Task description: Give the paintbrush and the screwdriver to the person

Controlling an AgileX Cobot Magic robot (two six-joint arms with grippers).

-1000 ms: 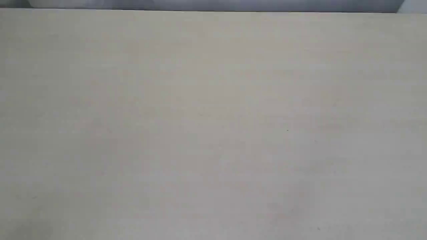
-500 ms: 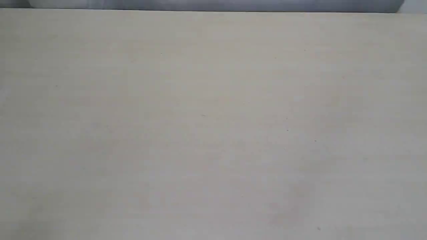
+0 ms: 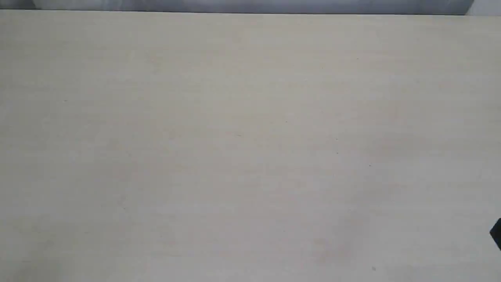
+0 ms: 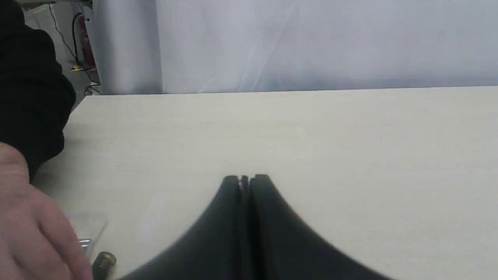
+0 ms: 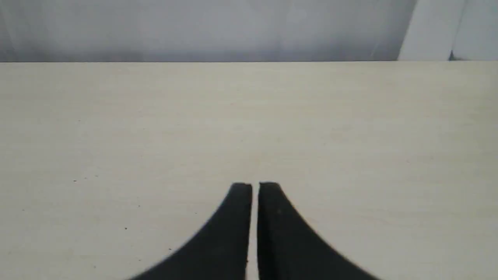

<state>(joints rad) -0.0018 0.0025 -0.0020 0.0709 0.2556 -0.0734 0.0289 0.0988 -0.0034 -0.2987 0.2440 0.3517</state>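
- The left gripper has its two black fingers pressed together at the tips, with nothing between them. It hangs well above the pale table.
- The right gripper is all but closed. Only a thin slit of tabletop shows between its fingers, and it holds nothing.
- In the left wrist view the person's hand is near the left gripper and off to one side, blurred and partly cut off by the frame edge. A dark sleeve runs up from the wrist.
- A small gold-brown end of the screwdriver shows just beside that hand. The rest of it is hidden, so I cannot tell whether the fingers grip it or whether it lies on the table.
- A small silver piece peeks out at the edge of the hand. It may be the paintbrush ferrule, but too little shows to be sure.
- In the exterior view the tabletop fills the frame, with only a dark bit of arm at the right edge.
- A grey-white backdrop stands behind the far edge of the table.
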